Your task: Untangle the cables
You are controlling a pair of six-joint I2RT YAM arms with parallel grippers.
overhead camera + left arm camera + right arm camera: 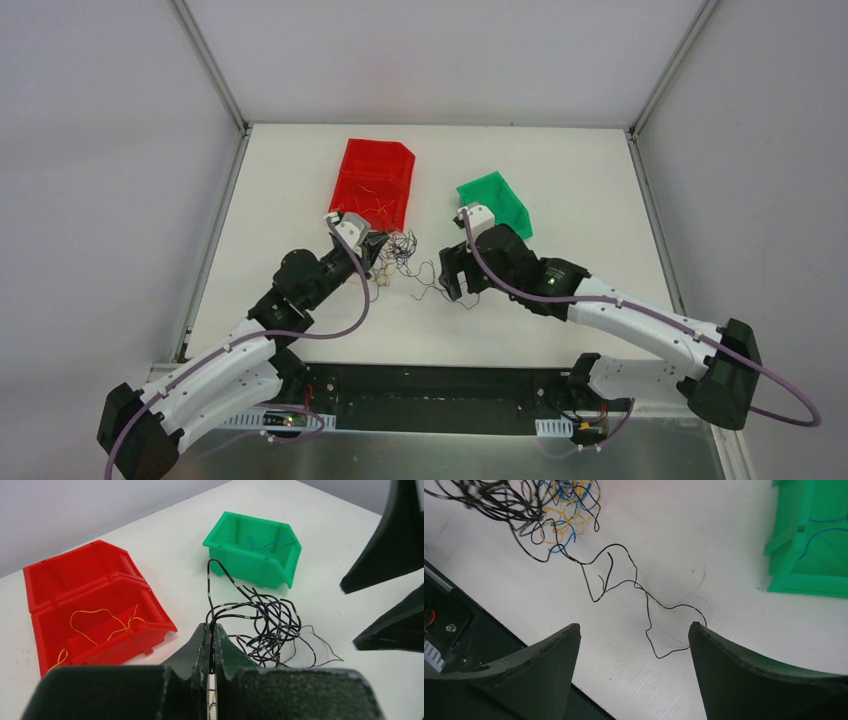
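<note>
Red bin (pixel 372 165): upper centre-left, collecting yellow strands.
Left gripper (pixel 210 630): clenched on dark strands, probably to anchor the clump.
Cables (pixel 402 247): loopy clump mid-frame, between the grippers.
Right gripper (pixel 634 627): jaws spread, empty, over a loose strand.
Green bin (pixel 495 195): right of centre, holding blue strands.

Your left gripper (pixel 380 258) meets the cables (pixel 403 247), which clump between it and your right gripper (pixel 451 278). A red bin (pixel 372 182) sits just beyond the left gripper, a green bin (pixel 497 203) just beyond the right.
</note>
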